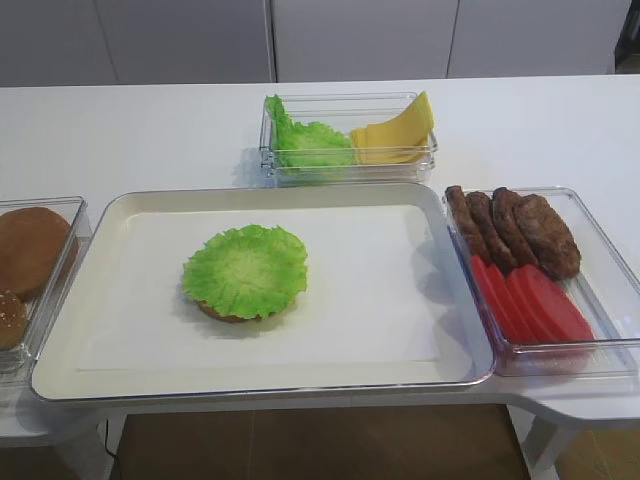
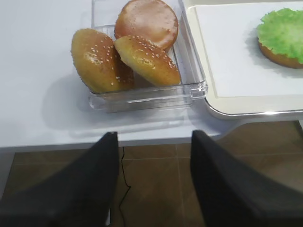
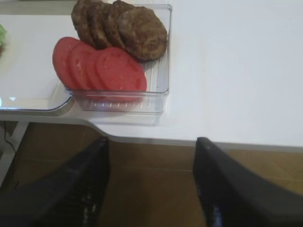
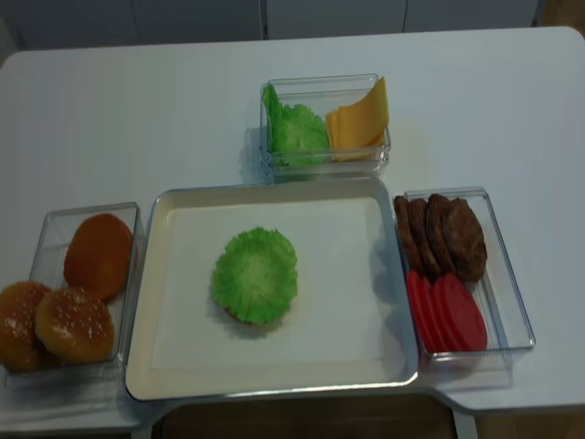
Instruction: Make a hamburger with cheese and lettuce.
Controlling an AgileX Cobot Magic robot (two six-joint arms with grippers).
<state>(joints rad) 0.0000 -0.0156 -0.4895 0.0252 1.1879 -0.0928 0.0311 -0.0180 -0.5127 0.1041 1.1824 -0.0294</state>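
My right claw (image 3: 150, 182) hangs off the front edge of the desk (image 3: 236, 71) with its two dark fingers (image 3: 222, 189) spread wide apart and nothing between them; below the gap I see only brown floor. Just ahead of it and a little to its left sits a clear bin (image 3: 161, 90) holding overlapping red tomato slices (image 3: 102, 68) at the near end and brown patties (image 3: 125, 28) behind them.

My left claw (image 2: 152, 184) also sits out past the desk edge, fingers (image 2: 85, 189) apart and empty. Straight ahead of it is another clear bin (image 2: 194, 85) with two sesame-topped domed buns (image 2: 120, 59) leaning at the front and a smooth brown bun (image 2: 147, 19) behind.

Ahead of the left claw and off to its right lies the cream tray (image 1: 120, 370). On it rests the hamburger (image 1: 228, 312), a flat bun half whose golden rim just peeks out under the lettuce (image 1: 246, 270) leaf laid over it. That leaf covers nearly all of the bun, and nothing lies on top of it.

Farthest from both claws, beyond the tray's back edge, stands a third clear bin (image 1: 350, 172) with more green leaves (image 1: 305, 140) at its left end and the cheese (image 1: 400, 130) slices propped at its right end.
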